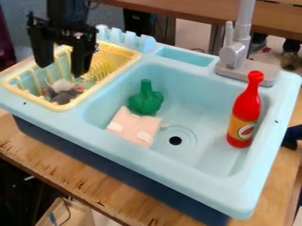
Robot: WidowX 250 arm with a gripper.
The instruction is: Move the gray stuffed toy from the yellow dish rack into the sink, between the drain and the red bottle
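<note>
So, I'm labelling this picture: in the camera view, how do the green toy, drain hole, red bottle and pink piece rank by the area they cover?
Largest to smallest:
Red bottle
Pink piece
Green toy
Drain hole

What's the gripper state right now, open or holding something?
Gripper: open, nothing held, over the yellow rack.

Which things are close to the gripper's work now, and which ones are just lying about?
Nearest the open gripper:
yellow rack
small grey and white objects in it

Just lying about, in the sink:
green toy
pink piece
red bottle
</note>
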